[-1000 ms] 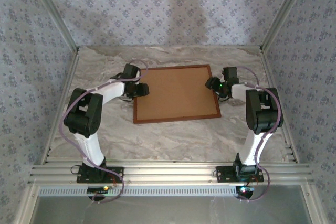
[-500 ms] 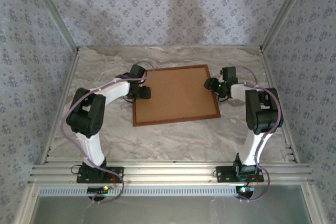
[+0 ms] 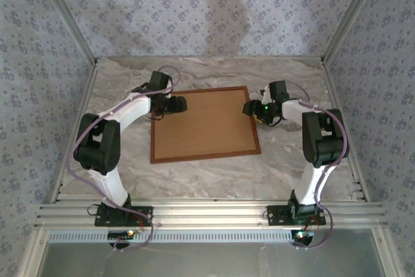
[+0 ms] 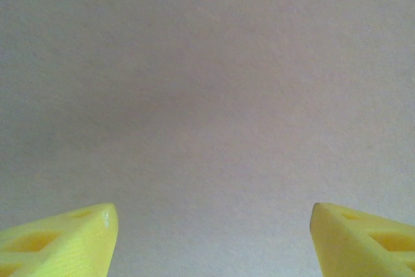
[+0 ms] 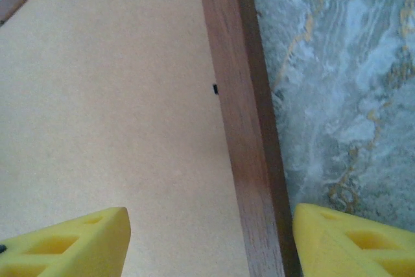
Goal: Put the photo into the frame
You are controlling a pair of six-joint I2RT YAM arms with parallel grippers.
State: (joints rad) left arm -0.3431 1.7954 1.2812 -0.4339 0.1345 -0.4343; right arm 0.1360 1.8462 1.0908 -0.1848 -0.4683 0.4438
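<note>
Marbled desk [image 3: 207,176], thin reddish-brown wooden rectangular frame [image 3: 206,156] lying at its middle.
Plain brown backing board [image 3: 204,124] fills the frame; left pincer [image 3: 178,104] released above it, right pincer [image 3: 249,109] released astride the right rail.

The frame [image 3: 206,158] is lying flat near the middle of the tabletop, somewhat closer to the far edge than the near one. It is showing as a thin reddish-brown wooden rectangle, its long sides running left to right and turned slightly askew. A plain brown board [image 3: 204,123] is filling it. Close up, its right rail [image 5: 240,128] is resting on the marbled tabletop [image 5: 337,82], the board sitting against its inner edge.
</note>
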